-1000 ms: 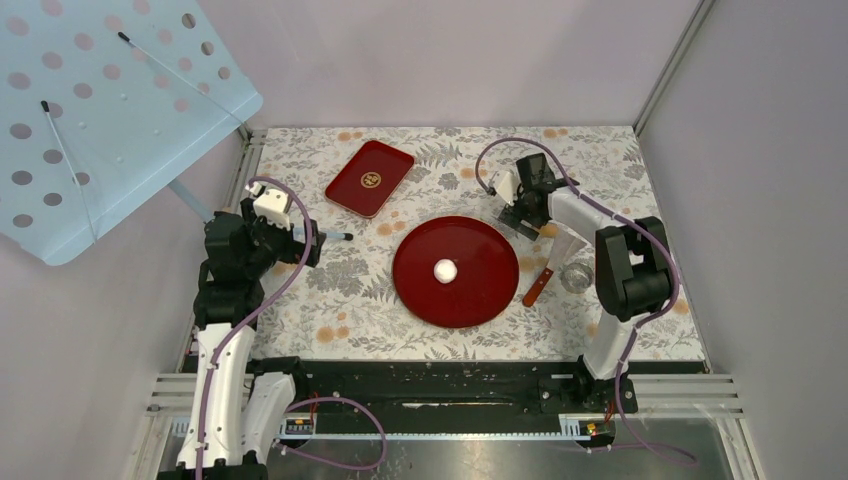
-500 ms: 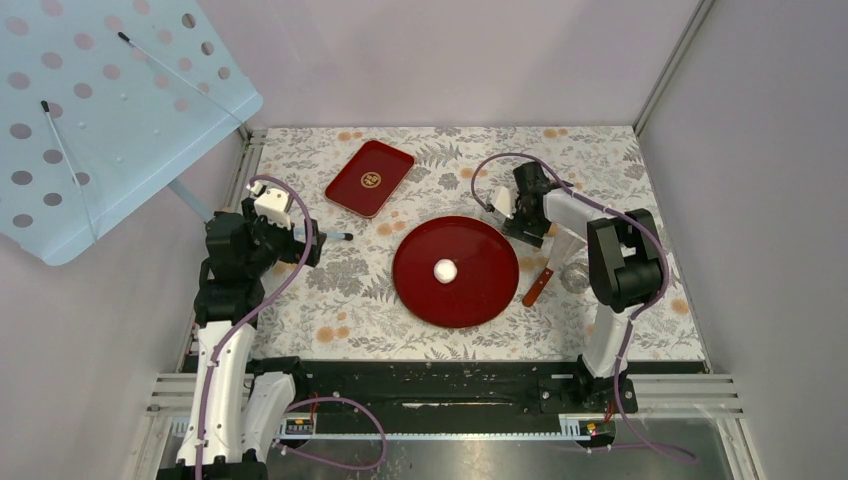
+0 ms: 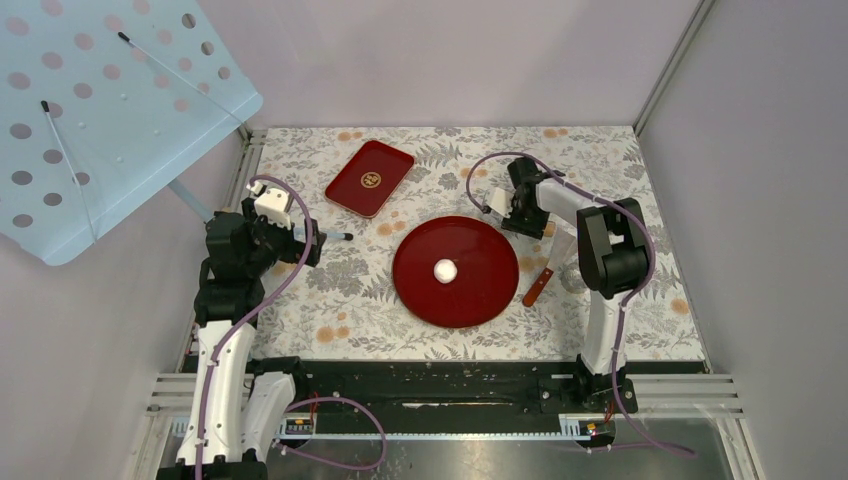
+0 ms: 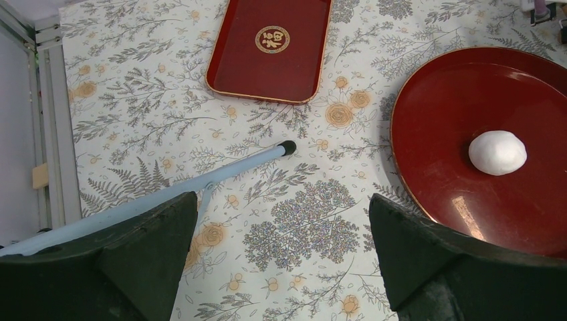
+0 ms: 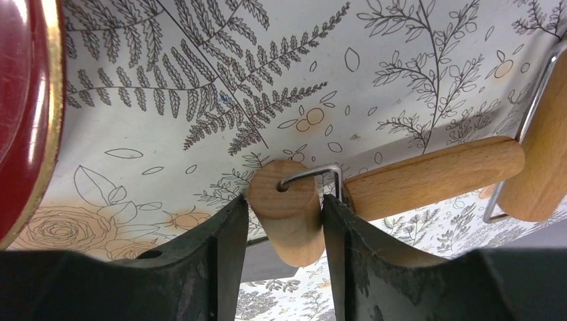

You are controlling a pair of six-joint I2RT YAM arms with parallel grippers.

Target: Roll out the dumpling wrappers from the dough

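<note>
My right pincer (image 5: 284,208) has swung in by the plate (image 3: 480,300) and now clamps the roller (image 5: 428,175) by its small end — tool pickup — next, lift it to the dough (image 3: 445,269).

Wooden roller (image 5: 434,175) partly beyond right edge

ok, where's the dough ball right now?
Top view: the dough ball sits near the centre of the round red plate, mid-table between the arms; the rectangular red tray lies beyond it to the left.
</note>
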